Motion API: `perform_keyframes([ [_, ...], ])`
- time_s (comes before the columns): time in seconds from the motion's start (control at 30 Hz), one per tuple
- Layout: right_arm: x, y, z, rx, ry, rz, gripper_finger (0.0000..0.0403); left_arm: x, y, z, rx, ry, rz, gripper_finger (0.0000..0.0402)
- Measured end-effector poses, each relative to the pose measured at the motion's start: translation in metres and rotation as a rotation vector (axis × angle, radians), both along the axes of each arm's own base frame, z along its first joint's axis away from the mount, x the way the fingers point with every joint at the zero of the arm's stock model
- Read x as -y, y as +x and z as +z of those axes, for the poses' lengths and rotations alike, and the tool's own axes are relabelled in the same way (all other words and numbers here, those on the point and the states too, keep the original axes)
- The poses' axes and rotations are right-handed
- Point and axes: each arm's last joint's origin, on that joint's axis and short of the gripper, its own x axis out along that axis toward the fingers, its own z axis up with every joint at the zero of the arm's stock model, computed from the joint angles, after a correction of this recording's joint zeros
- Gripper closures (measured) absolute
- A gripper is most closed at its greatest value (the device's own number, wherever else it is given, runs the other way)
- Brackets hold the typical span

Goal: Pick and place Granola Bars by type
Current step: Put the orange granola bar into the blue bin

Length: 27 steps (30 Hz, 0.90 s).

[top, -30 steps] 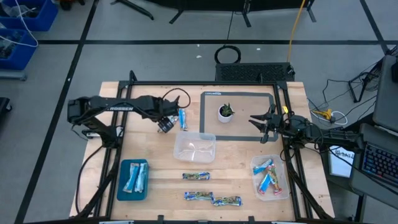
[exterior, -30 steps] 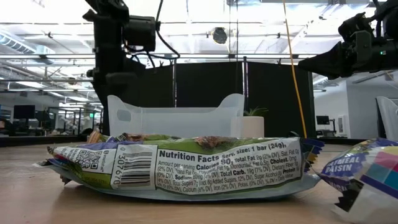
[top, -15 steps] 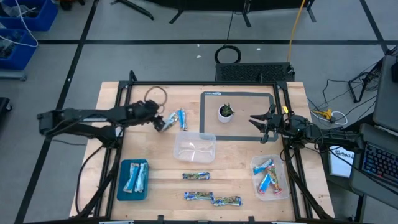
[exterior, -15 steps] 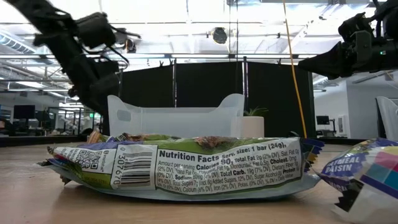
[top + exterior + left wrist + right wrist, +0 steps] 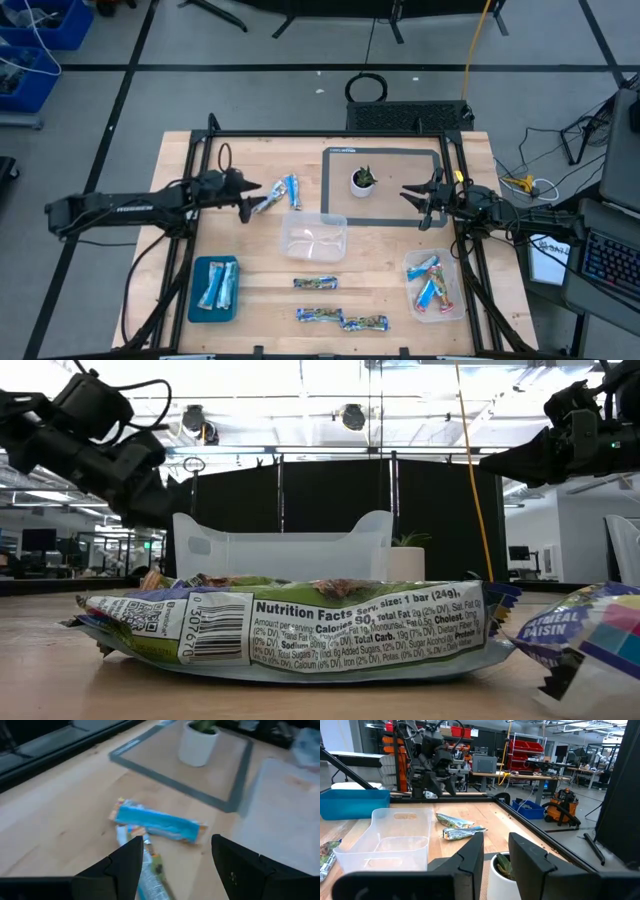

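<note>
Wooden bench (image 5: 260, 255) framed by black rails, both arms reaching in from the sides. Left end effector (image 5: 247, 199) at about 9 o'clock of bench centre, fingers (image 5: 125, 865) spread open and empty, low over two loose Granola Bars (image 5: 281, 193): blue-wrapped bar (image 5: 159, 823) just ahead of the tips, a second bar (image 5: 149, 874) lying between the fingers, neither gripped. Right end effector (image 5: 425, 203) at 3 o'clock, raised, fingers narrowly parted, nothing held, beside the white plant pot (image 5: 362, 181), which stands inside a grey taped rectangle (image 5: 384, 152) at 12 o'clock. Empty clear tub (image 5: 313, 238) at centre, just at 5 o'clock of the two loose bars. Blue tray (image 5: 214, 285) at 8 o'clock carrying blue bars. Second clear tub (image 5: 434, 285) at 4 o'clock with blue and pink bars. Three patterned bars (image 5: 338, 305) at 6 o'clock on bare wood. Nearest wrapper (image 5: 290, 625) reads "Nutrition Facts Serv. size: 1 bar (24g)", with a barcode; neighbouring wrapper (image 5: 590, 635) shows "OATMEAL RAISIN", partly legible.
</note>
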Motion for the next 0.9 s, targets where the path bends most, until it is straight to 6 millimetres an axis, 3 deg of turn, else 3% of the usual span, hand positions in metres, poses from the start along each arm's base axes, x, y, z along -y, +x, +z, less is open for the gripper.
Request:
perform_keyframes([
  [0.27, 0.0, 0.0, 0.0, 0.0, 0.0, 0.0, 0.0321, 0.006, -0.004, 0.009, 0.083, -0.027, -0.132, 0.0163],
  [0.53, 0.0, 0.0, 0.0, 0.0, 0.0, 0.0, 0.0321, 0.007, -0.012, -0.009, -0.088, -0.197, -0.027, 0.0163],
  [0.9, 0.0, 0.0, 0.0, 0.0, 0.0, 0.0, 0.0321, 0.007, -0.019, -0.018, -0.193, -0.215, 0.073, 0.0163],
])
